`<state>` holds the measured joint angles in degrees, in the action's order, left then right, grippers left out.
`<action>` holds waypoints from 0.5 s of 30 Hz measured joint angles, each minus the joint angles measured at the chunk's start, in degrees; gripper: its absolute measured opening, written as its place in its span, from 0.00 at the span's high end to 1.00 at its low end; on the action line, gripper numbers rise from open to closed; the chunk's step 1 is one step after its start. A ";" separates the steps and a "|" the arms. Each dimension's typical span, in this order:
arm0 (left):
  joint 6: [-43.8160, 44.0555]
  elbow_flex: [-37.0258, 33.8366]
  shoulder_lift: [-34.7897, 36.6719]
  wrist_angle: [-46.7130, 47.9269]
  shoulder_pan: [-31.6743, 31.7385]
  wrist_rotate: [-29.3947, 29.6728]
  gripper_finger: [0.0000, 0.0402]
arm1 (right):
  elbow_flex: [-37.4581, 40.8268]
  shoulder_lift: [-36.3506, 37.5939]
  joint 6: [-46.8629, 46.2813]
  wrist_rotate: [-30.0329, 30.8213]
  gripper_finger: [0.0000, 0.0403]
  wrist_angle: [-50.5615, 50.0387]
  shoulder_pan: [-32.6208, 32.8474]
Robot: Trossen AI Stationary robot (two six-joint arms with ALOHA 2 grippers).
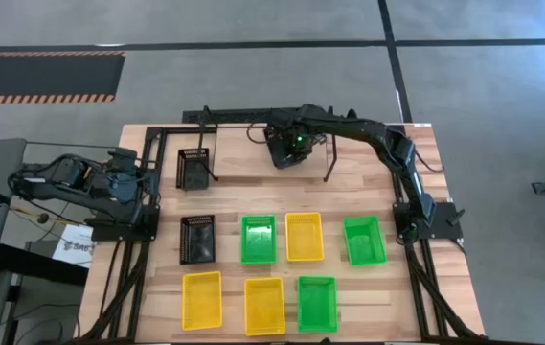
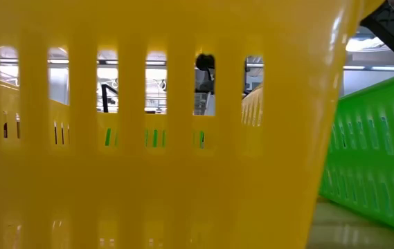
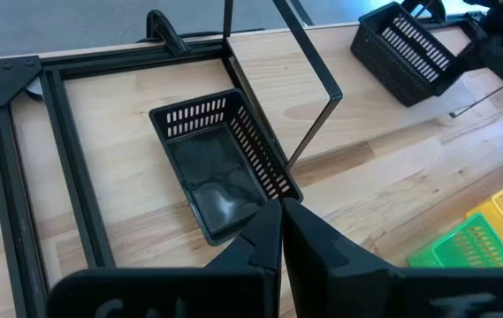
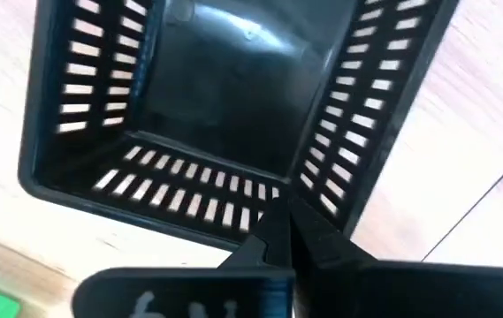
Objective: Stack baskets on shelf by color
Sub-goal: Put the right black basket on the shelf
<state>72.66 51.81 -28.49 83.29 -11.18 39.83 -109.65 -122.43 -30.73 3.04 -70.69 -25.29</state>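
My right gripper (image 1: 291, 150) reaches to the far middle of the table at the shelf (image 1: 253, 117) and is shut on a black basket (image 3: 406, 53), which is tilted. A second black basket (image 1: 193, 170) sits flat on the wood beside the shelf's left end, and a third (image 1: 198, 238) lies nearer. My left gripper (image 3: 282, 225) is shut and waits at the table's left, just short of the second black basket (image 3: 220, 163). Green and yellow baskets fill the near half of the table. My right gripper pinches the black basket's perforated wall near a corner (image 4: 264, 196), with the shut fingers (image 4: 308, 238) at the rim. The basket's open side faces the wrist camera. It hangs tilted, with its open side turned mostly upward. I cannot tell whether any part rests on the shelf.
Near row: yellow basket (image 1: 202, 300), yellow basket (image 1: 264, 305), green basket (image 1: 317, 303). Middle row: green (image 1: 259, 238), yellow (image 1: 305, 236), green (image 1: 364, 240). A yellow basket wall (image 2: 148, 124) blocks the low view. The large black frame (image 3: 65, 168) edges the table's left.
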 joint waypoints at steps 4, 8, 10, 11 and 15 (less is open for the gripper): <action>-0.17 0.00 -0.01 0.00 0.01 -0.02 1.00 | 0.00 0.00 -0.88 0.02 1.00 -0.31 1.57; -0.24 0.00 0.00 0.00 0.00 -0.02 1.00 | 0.00 0.00 -2.20 0.05 1.00 -2.05 3.06; -0.30 0.00 0.00 0.00 0.00 -0.02 1.00 | 0.00 0.00 -2.02 1.69 1.00 -2.27 3.59; -0.35 0.00 0.00 0.00 0.00 -0.02 1.00 | 0.00 0.00 -2.03 2.84 1.00 -2.16 3.60; -0.43 0.00 0.00 0.00 0.02 -0.15 1.00 | 0.00 0.50 -2.59 3.42 1.00 -1.23 2.06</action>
<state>72.24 51.81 -28.49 83.29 -11.16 39.69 -109.65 -121.93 -33.32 6.46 -71.92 -23.24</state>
